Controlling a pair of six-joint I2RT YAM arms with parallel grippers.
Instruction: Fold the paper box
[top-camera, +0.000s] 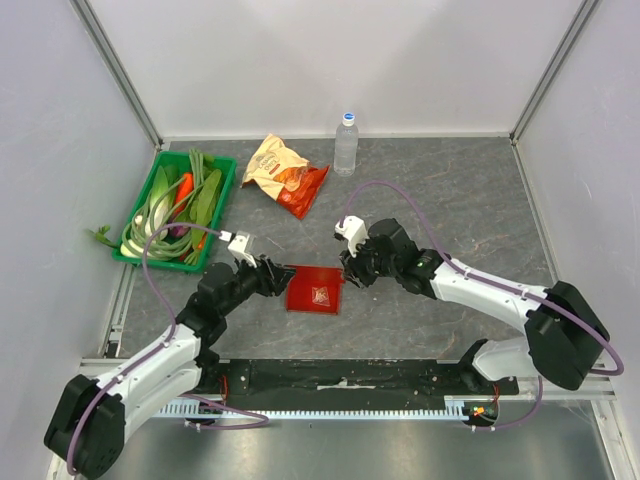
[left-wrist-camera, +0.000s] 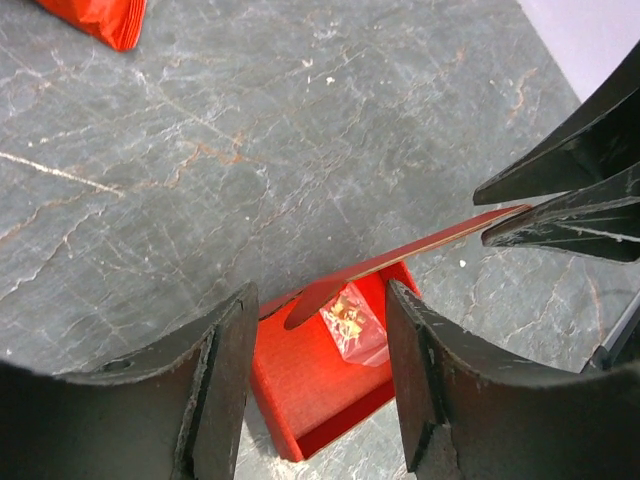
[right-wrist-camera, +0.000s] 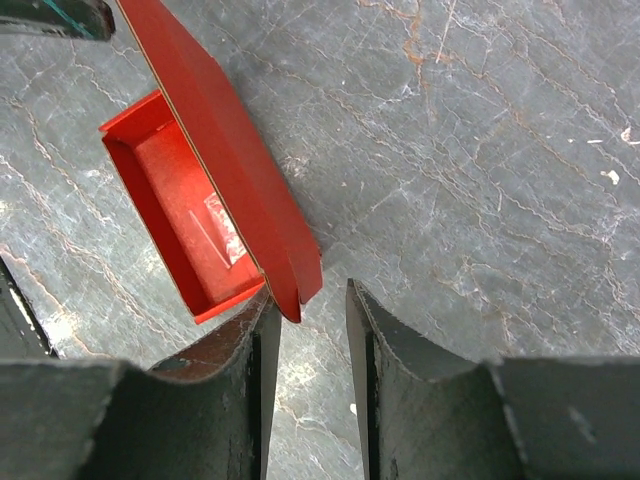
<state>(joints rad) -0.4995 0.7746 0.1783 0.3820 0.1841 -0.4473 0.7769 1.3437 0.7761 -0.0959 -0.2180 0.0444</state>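
1. paper box: centre of table, between your two grippers, open-topped, lid flap raised.
2. left gripper: fingers spread, flap tip between them, unclamped.
3. right gripper: fingers parted, flap's other end between them.

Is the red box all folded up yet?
Partly. The box already has its walls up, with a small packet inside. The lid stands open; the left gripper and right gripper sit at its ends, jaws open. Closing the lid is left.
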